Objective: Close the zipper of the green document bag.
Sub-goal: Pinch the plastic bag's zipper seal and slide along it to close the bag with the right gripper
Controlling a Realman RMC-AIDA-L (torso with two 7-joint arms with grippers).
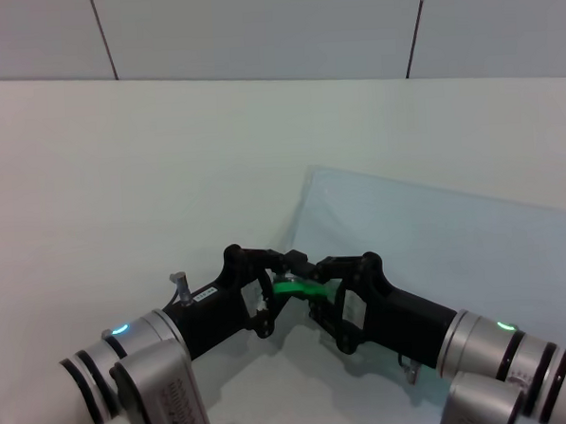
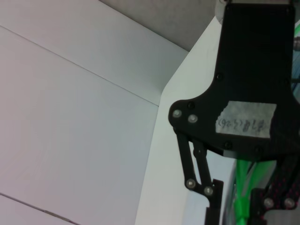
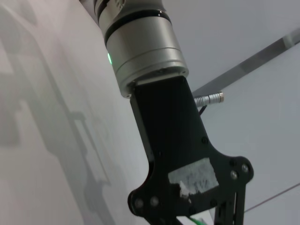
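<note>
Evidently the limp, slippery bag (image 1: 437,251) is pinched at its zipper (image 1: 301,289) by the closed left pincer, with the right (image 1: 317,272) one still closing.

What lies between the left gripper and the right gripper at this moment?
In the head view, a short stretch of the zipper spans the gap between the left gripper and the right gripper, at the near corner of the green document bag.

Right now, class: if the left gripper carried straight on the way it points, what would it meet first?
Probably the right gripper: the left gripper points straight at it, both meeting at the zipper on the green document bag's near corner. Depth is unclear.
</note>
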